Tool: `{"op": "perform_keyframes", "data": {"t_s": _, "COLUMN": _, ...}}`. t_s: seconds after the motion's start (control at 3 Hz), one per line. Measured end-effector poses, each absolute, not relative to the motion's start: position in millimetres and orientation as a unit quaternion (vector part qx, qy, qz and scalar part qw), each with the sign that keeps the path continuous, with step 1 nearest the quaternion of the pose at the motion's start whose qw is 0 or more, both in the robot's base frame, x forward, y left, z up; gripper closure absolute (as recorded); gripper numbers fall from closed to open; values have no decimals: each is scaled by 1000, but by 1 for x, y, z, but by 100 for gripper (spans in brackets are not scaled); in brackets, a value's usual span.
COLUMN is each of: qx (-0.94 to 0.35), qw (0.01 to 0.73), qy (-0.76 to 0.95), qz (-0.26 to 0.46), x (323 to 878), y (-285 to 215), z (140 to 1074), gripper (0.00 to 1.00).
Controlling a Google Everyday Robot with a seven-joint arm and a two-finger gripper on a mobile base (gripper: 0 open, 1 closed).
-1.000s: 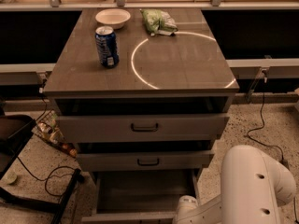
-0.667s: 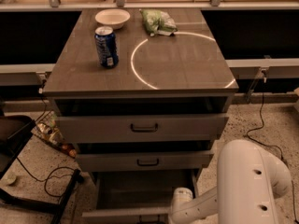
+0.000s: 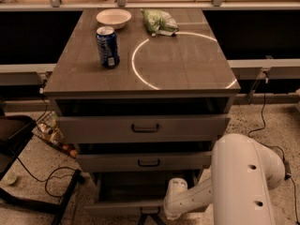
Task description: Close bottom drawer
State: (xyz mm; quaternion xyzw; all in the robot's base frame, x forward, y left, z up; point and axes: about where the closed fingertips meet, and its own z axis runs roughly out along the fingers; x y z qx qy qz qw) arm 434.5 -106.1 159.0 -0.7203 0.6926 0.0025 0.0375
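Change vs. 0.7 s ago: the arm's [image 3: 243,182] far end sits further left and slightly higher in the camera view. The large white link at lower right has shifted only a little. The bottom drawer [image 3: 119,205] has its front panel a touch higher in frame than before, so it appears partly pushed in, and its dark handle [image 3: 149,211] now shows at the lower edge. Items on the worktop [image 3: 187,74] are unchanged.

Arm pose: the big rounded link stands at the cabinet's right front corner. A thinner white link runs from it down and left, ending over the right half of the bottom drawer's front.

Gripper [image 3: 171,213]: at that end of the arm, low at the frame's bottom edge and just right of the handle. It is mostly in view. It is closed; whether it is touching the drawer cannot be told.

Bottom drawer: lowest of three and still open, with the dark tray interior visible behind the front panel.

The top drawer [image 3: 143,128] and the middle drawer [image 3: 147,162] each show a dark gap above the front.

Worktop: a blue can [image 3: 108,46] stands upright at left. A white bowl [image 3: 114,18] sits behind it, with a green bag [image 3: 159,21] to the bowl's right. A bright light ring [image 3: 140,76] lies across the right half.
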Motion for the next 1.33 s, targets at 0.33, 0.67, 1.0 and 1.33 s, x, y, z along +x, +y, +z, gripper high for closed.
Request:
{"op": "perform_keyframes", "data": {"t_s": 0.33, "qx": -728, "qw": 43, "qy": 684, "qz": -6, "x": 454, "y": -96, "z": 162, "gripper": 100}}
{"op": "perform_keyframes", "data": {"t_s": 0.67, "qx": -737, "qw": 46, "qy": 674, "qz": -14, "x": 483, "y": -83, "z": 159, "gripper": 100}}
{"op": "perform_keyframes", "data": {"t_s": 1.0, "qx": -737, "qw": 48, "qy": 674, "qz": -7, "x": 501, "y": -78, "z": 143, "gripper": 100}}
{"op": "perform_keyframes", "data": {"t_s": 1.33, "qx": -728, "qw": 44, "qy": 684, "qz": 4, "x": 510, "y": -88, "z": 123, "gripper": 100}}
